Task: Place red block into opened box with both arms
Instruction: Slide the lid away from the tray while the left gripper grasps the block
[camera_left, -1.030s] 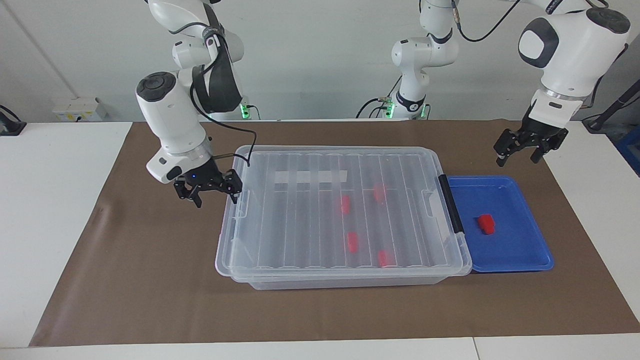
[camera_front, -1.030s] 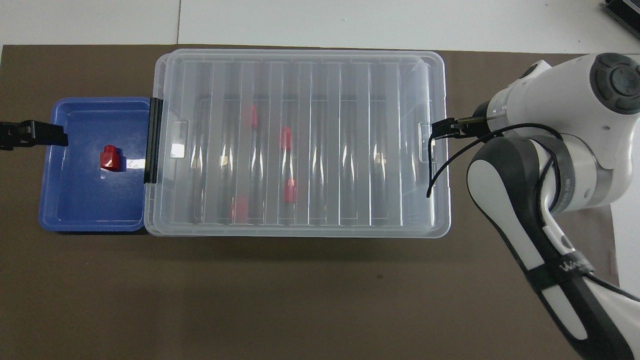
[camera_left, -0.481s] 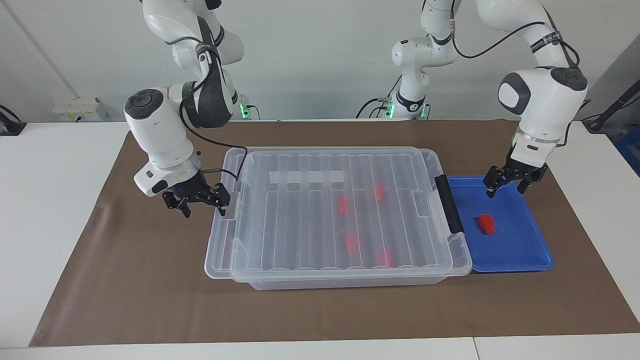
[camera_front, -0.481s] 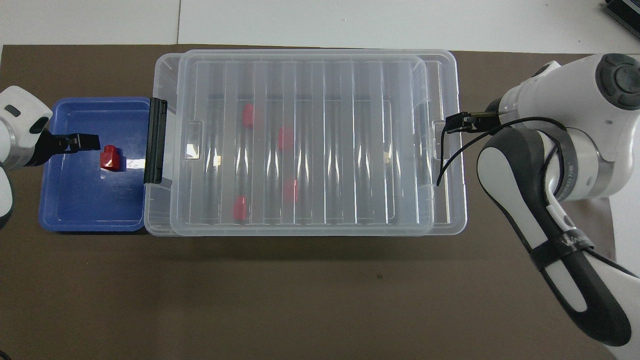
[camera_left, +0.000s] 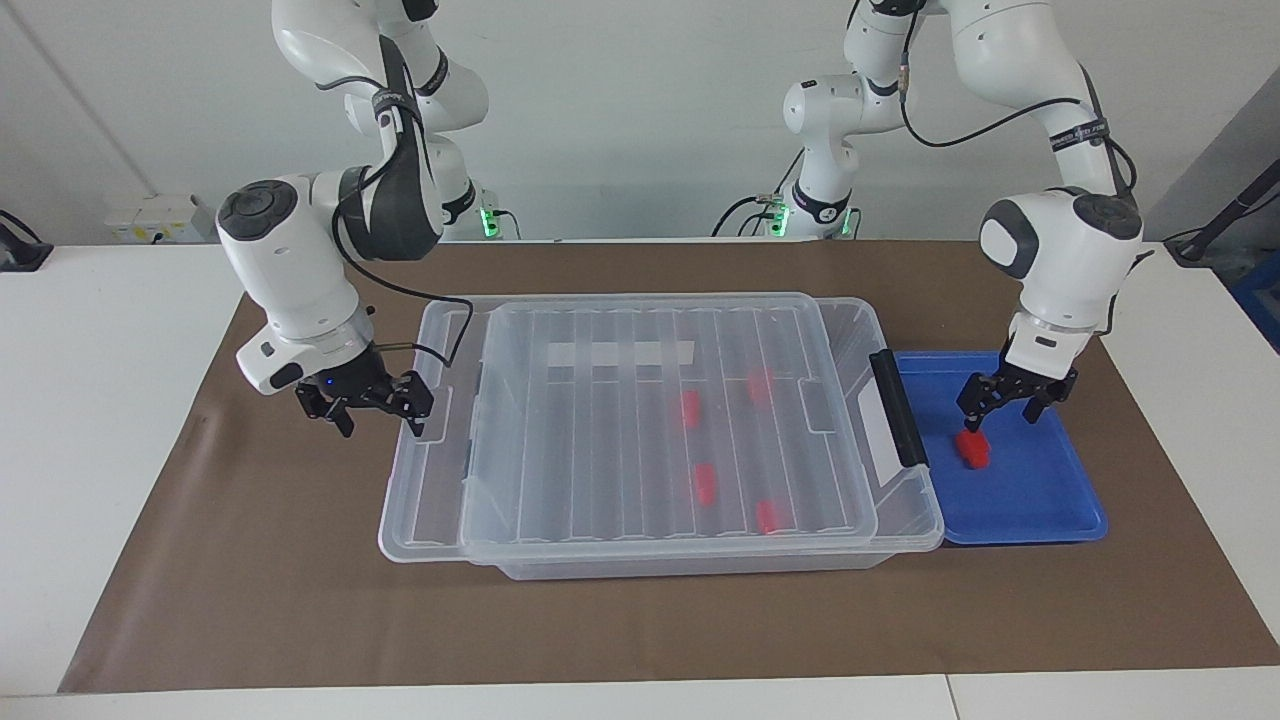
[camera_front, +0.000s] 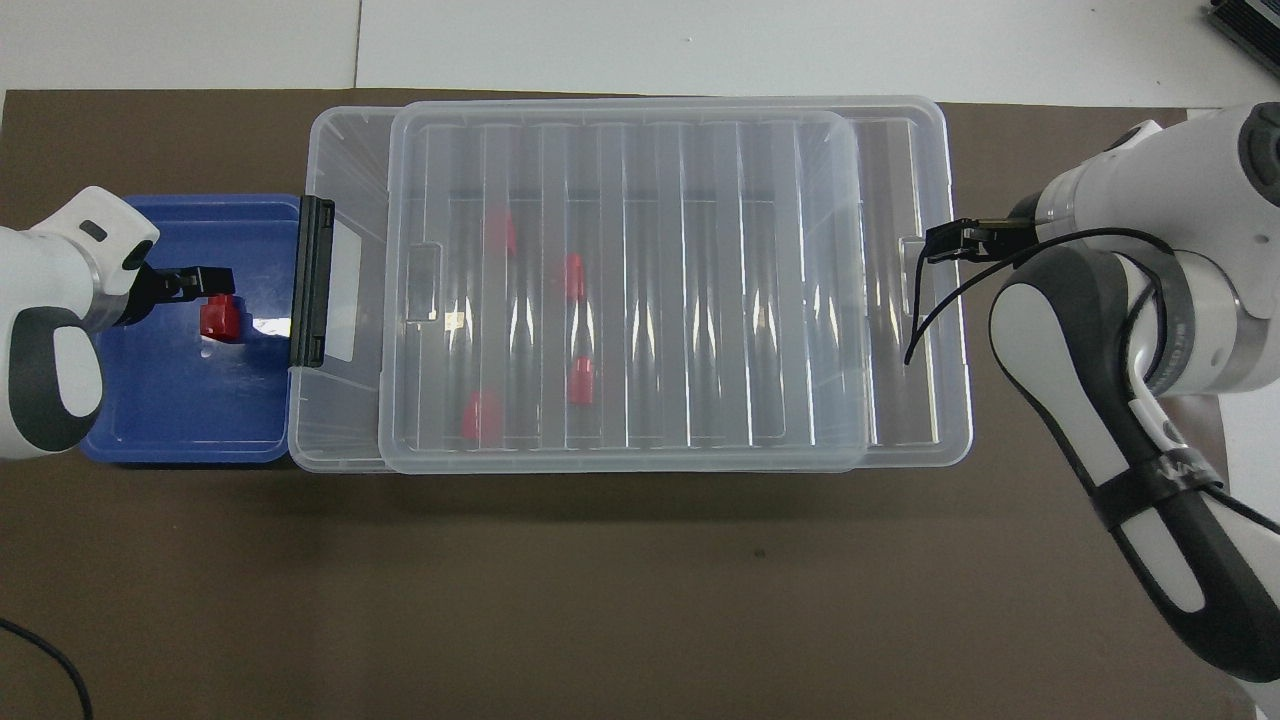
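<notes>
Item one, right of the facing frame: your left gripper (camera_left: 1003, 412), spread wide, sits just above the red block (camera_left: 972, 448) in the blue tray (camera_left: 1050, 500). Item two, centre: the box (camera_left: 700, 560), lid (camera_left: 640, 420) slid aside. At left, your right gripper (camera_left: 372, 408) is wide at the lid's edge.

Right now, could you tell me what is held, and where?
Nothing clamped: open right gripper touches the lid at its end; open left gripper over the red block.
</notes>
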